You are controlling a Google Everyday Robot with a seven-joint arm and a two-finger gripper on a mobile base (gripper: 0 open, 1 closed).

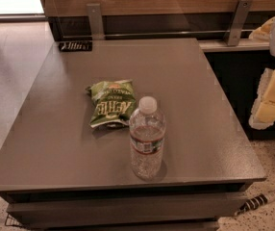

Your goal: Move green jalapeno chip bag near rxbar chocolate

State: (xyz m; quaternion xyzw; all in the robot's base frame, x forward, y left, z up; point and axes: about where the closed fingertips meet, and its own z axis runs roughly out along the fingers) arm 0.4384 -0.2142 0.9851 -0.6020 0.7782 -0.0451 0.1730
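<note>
The desk is a broad grey slab with the bag and bottle on it close together. The claw hangs off the desk's right edge, pale and yellowish, well away from every object. It is fully open. It has hold of nothing on the desk.

The bag lies flat near the middle of the desk, and the bottle stands upright just beside its near right corner. The bar lies flat at the far left corner, well apart from the bag.

The step in hand looks like the reach for the bag, with the task not yet begun. A good approach comes from above or from the far side, so the arm stays off the bottle, which would tip easily. The bag is crinkly and puffed, so a pinch across its middle or on a crimped end should hold better than a push. It should then be carried to the far left and set down just beside the bar, not on it.

The bag's large white letters seem to spell "KETTLE", and they read upside down from here. A small red-orange logo sits at its far end. The bottle has a pale label band that I cannot read. The bar shows a row of white letters too small to make out.
</note>
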